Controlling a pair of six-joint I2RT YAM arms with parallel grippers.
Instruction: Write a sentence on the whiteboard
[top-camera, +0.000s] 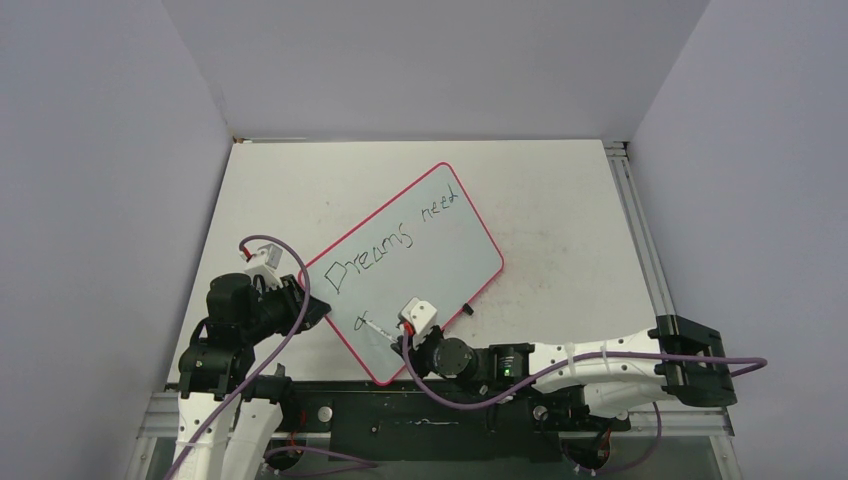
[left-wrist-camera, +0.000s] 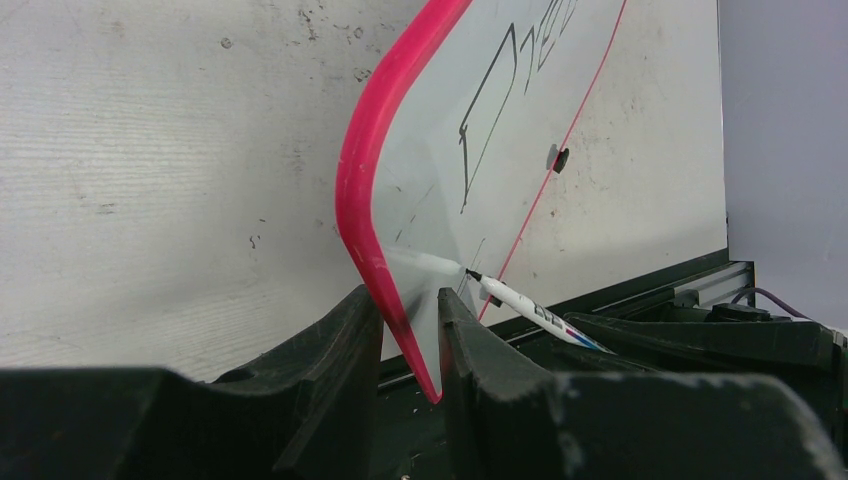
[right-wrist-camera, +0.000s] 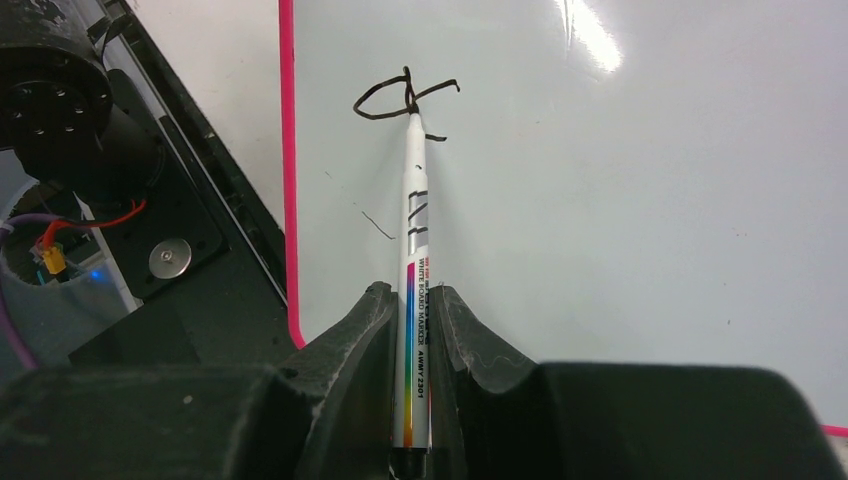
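Observation:
The whiteboard (top-camera: 430, 250) lies slanted on the table, pink-rimmed. The sentence (top-camera: 392, 243) reads "Dreams need" in one slanted row, and a small looped stroke (top-camera: 372, 325) starts a second row near the board's near corner. My left gripper (top-camera: 312, 310) is part open over the board's left corner; in the left wrist view the pink rim (left-wrist-camera: 362, 170) shows beyond its parted jaws. My right gripper (top-camera: 402, 338) is shut on a white marker (right-wrist-camera: 415, 250), whose tip touches the looped stroke (right-wrist-camera: 400, 100) on the board (right-wrist-camera: 650, 200). The marker also shows in the left wrist view (left-wrist-camera: 530, 312).
A small black foot (top-camera: 468, 307) sits at the board's near right edge. An aluminium rail (top-camera: 640, 230) runs along the table's right side. The black base plate (top-camera: 420, 420) and arm bases lie along the near edge. Grey walls enclose the table.

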